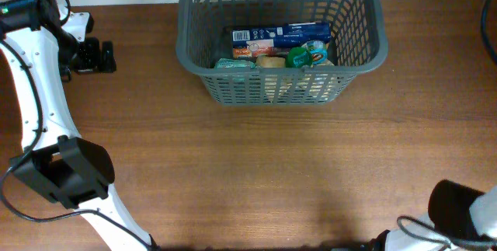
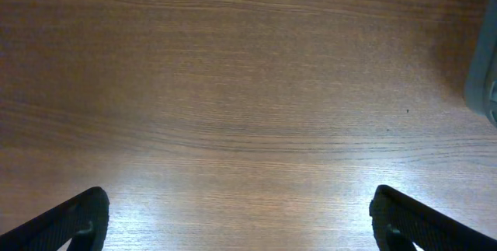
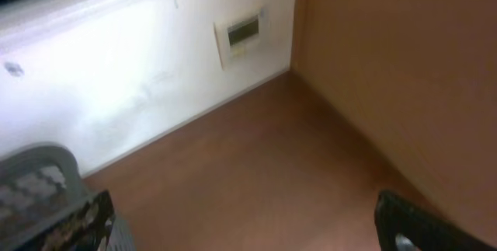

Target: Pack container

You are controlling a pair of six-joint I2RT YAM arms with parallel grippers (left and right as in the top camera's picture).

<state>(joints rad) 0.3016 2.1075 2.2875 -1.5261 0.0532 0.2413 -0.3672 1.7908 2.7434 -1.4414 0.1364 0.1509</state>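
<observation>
The dark grey slotted basket (image 1: 281,80) stands at the far middle of the wooden table. Inside it lie a blue box (image 1: 279,33), an orange packet (image 1: 252,49), a green packet (image 1: 307,54) and other groceries. My left gripper (image 1: 107,57) is far left of the basket, well above bare wood. In the left wrist view it (image 2: 237,212) is open and empty, with the basket's edge (image 2: 485,80) at the right. My right gripper (image 3: 248,231) is open and empty, with a corner of the basket (image 3: 39,177) at its lower left.
A white wall (image 3: 116,88) with a small wall plate (image 3: 242,32) runs behind the table's far edge. The right arm's base (image 1: 466,212) sits at the front right corner and the left arm's base (image 1: 66,173) at the front left.
</observation>
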